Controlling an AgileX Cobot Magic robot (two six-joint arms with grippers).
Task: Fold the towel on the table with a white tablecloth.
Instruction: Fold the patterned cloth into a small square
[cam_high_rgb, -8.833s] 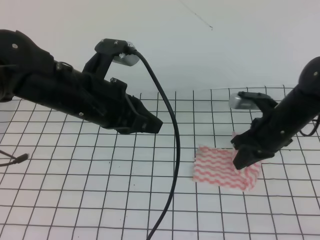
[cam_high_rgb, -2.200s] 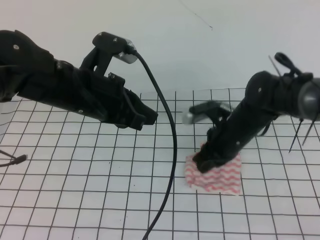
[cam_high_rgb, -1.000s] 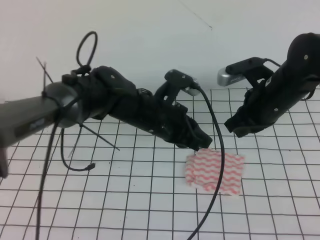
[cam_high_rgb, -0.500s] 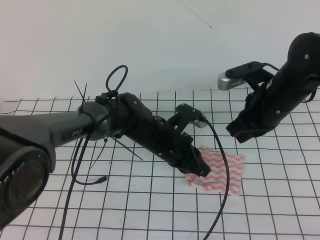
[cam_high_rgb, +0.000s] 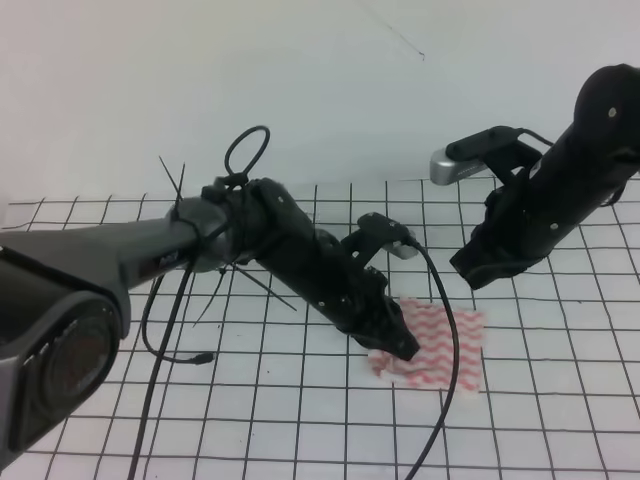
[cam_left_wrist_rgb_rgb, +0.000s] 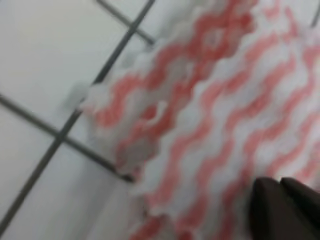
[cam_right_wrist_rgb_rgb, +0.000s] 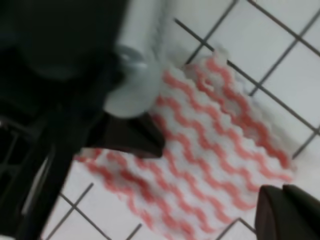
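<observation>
- Red-pink wavy stripes on white mark the towel (cam_high_rgb: 432, 345), a small folded piece lying flat on the tablecloth (cam_high_rgb: 300, 420) right of the middle of the table (cam_high_rgb: 90, 215) in the exterior high view.
- White fabric with a thin black grid covers the whole table surface, and a plain white wall (cam_high_rgb: 300, 80) rises behind it.
- Black and long, the left arm reaches from the near left across the middle, and the left gripper (cam_high_rgb: 400, 345) presses its tip down at the towel's left edge.
- Seen in the left wrist view, the towel (cam_left_wrist_rgb_rgb: 210, 125) fills most of the picture, blurred, with a scalloped edge running over the grid lines; two dark fingertips (cam_left_wrist_rgb_rgb: 285, 207) sit side by side at the lower right corner with hardly any gap, so the jaws look closed, though I cannot tell whether cloth is pinched between them.
- Off the cloth, the right gripper (cam_high_rgb: 480, 270) hangs in the air above and to the right of the towel, touching nothing.
- From the right wrist view, the towel (cam_right_wrist_rgb_rgb: 220, 165) lies below with the left arm's dark body and silver camera housing (cam_right_wrist_rgb_rgb: 131, 97) over its left part; the right fingertips (cam_right_wrist_rgb_rgb: 290, 207) show together at the lower right, closed and holding nothing.
- Black cable (cam_high_rgb: 445, 400) from the left arm loops down across the towel towards the near edge.
</observation>
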